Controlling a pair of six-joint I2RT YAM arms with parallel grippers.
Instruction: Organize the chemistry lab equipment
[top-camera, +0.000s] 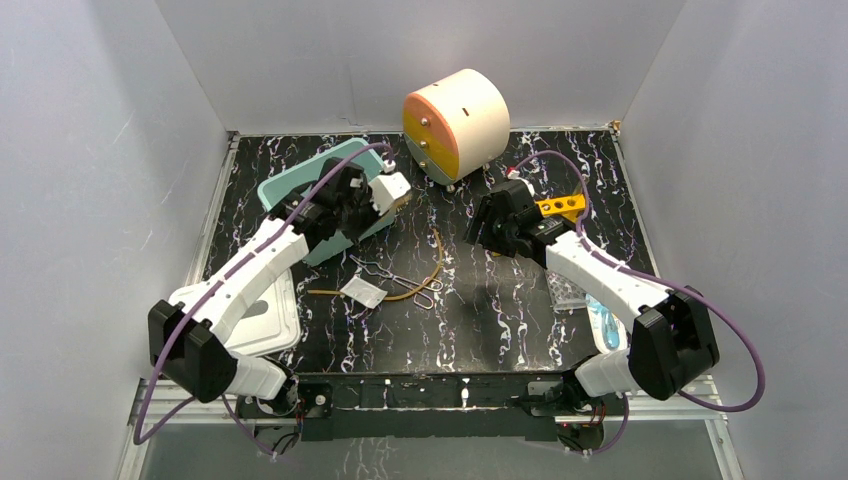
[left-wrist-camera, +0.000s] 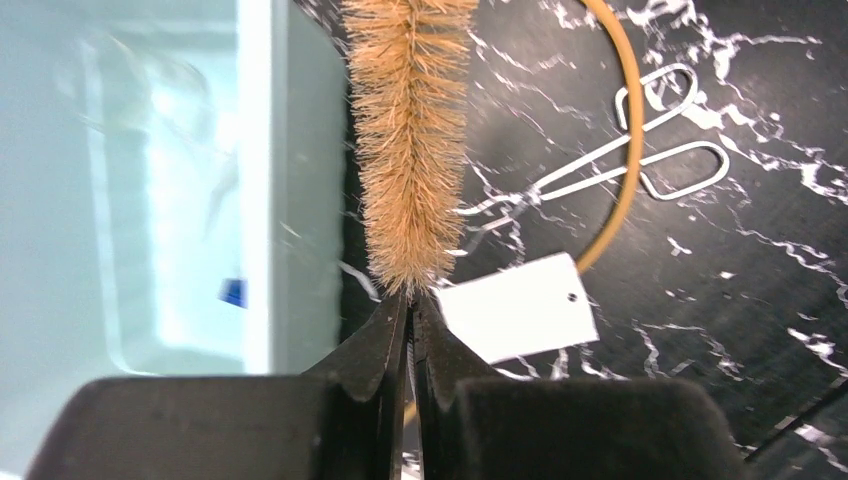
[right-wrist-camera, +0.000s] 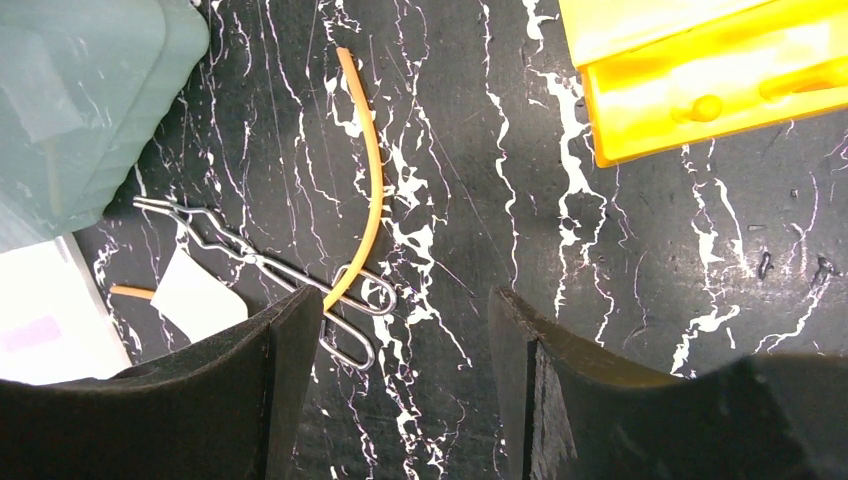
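Note:
My left gripper (left-wrist-camera: 410, 300) is shut on the base of a brown bristle brush (left-wrist-camera: 410, 140), held above the table beside the teal tray (left-wrist-camera: 290, 200). In the top view the left gripper (top-camera: 340, 222) is at the tray's near edge. Below it lie a white packet (left-wrist-camera: 515, 305), metal scissor-like forceps (left-wrist-camera: 620, 165) and an orange tube (left-wrist-camera: 630, 120). My right gripper (right-wrist-camera: 405, 310) is open and empty above bare table. The forceps (right-wrist-camera: 270, 265) are to its left, the yellow holed rack (right-wrist-camera: 700, 70) to its upper right. The rack (top-camera: 560, 207) is behind the right gripper (top-camera: 492, 228).
A round cream and orange drawer unit (top-camera: 455, 125) stands at the back centre. A white lid (top-camera: 265, 315) lies at the front left. Blue-capped tubes (top-camera: 605, 325) and a clear well plate (top-camera: 565, 290) lie under the right arm. Grey walls enclose the table.

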